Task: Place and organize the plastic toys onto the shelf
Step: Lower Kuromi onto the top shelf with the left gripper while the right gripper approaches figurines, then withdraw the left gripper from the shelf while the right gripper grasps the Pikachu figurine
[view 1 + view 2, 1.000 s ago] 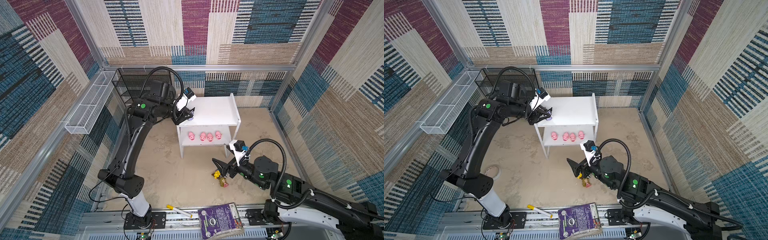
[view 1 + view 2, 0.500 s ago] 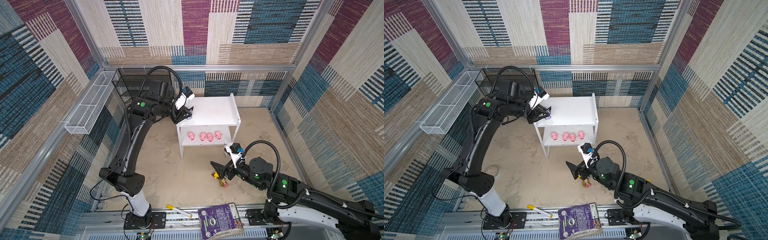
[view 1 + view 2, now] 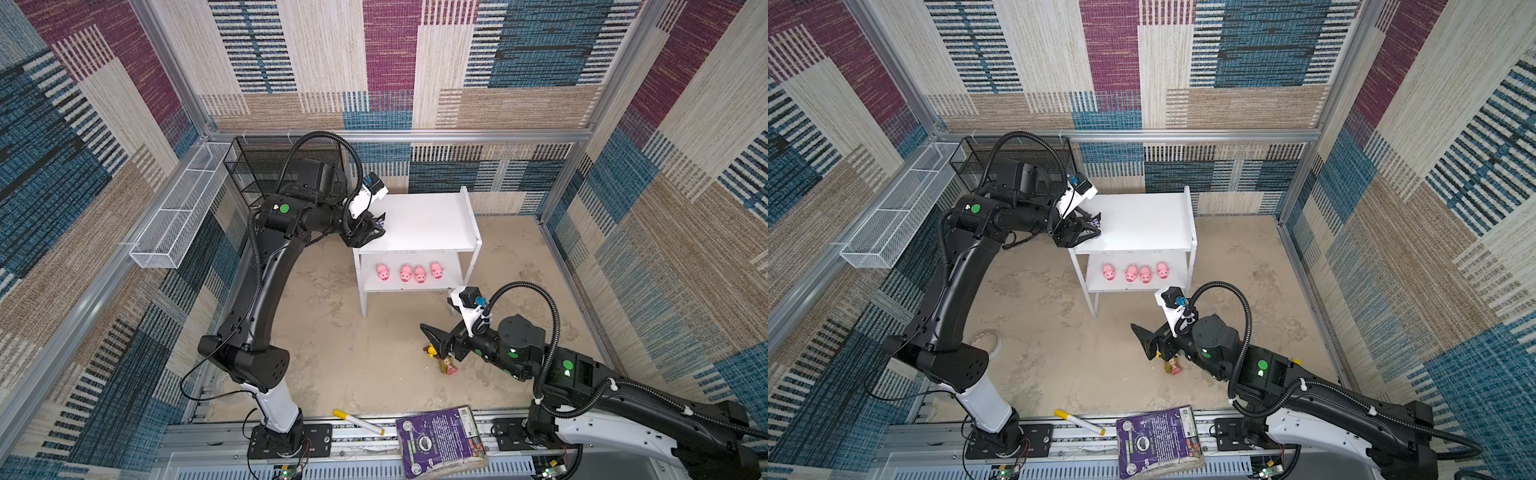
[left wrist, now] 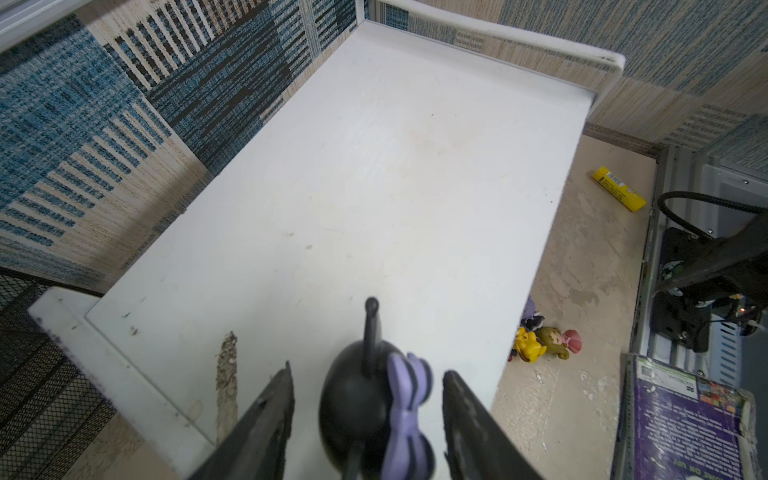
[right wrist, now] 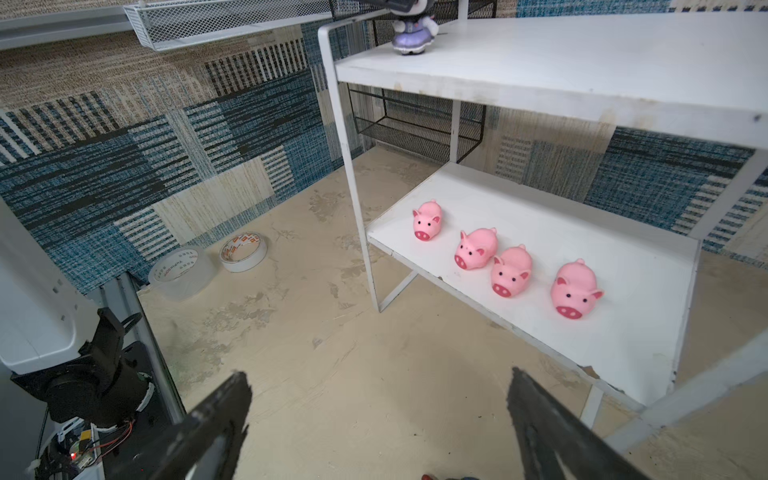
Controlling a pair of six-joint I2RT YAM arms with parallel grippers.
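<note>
The left pincer [image 4: 366, 370] was open around the black-purple toy [image 4: 353, 399] standing at the left end of the shelf [image 3: 428, 224] top; the right pincer [image 5: 378, 374] was open and empty.

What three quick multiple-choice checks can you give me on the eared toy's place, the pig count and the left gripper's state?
1. Where does the black-purple eared toy stand? A) the floor B) the top board C) the wire basket
2. How many pink pigs are on the lower board? A) two B) four C) six
3. How is the left gripper? A) shut on a pig B) shut on the marker C) open, jaws either side of the eared toy with gaps
Key: 1 B, the right wrist view shows it upright near the board's edge; 2 B, four stand in a row; 3 C, the left wrist view shows gaps on both sides.
</note>
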